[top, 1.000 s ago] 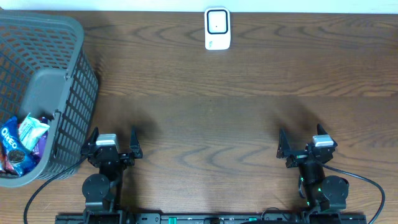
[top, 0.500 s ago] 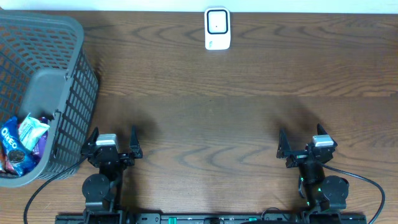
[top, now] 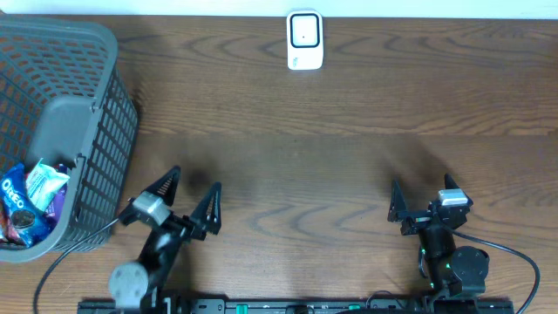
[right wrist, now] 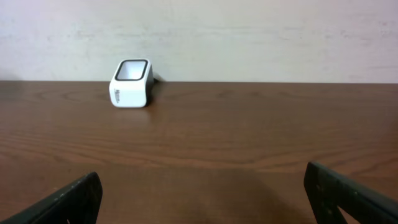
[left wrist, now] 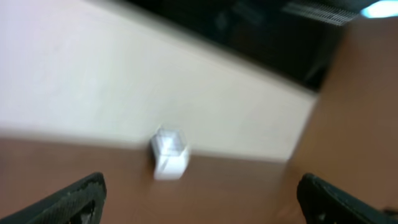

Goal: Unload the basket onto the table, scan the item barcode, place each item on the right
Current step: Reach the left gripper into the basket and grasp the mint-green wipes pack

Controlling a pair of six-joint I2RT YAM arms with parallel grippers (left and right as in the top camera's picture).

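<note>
Snack packets (top: 30,196) sit in basket (top: 65,122) near left gripper (top: 195,178).

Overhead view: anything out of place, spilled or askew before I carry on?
Nothing stands out. The scanner stands upright at the far edge, the snack packs lie inside the basket, and the left end effector and right end effector are open and empty. Only the left wrist picture is blurred and tilted.

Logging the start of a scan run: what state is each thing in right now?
left gripper: open, empty.
right gripper: open, empty.
scanner: standing, untouched, nothing held over it.
basket: upright, partly filled.
snack packets: lying in the basket, not gripped.
</note>
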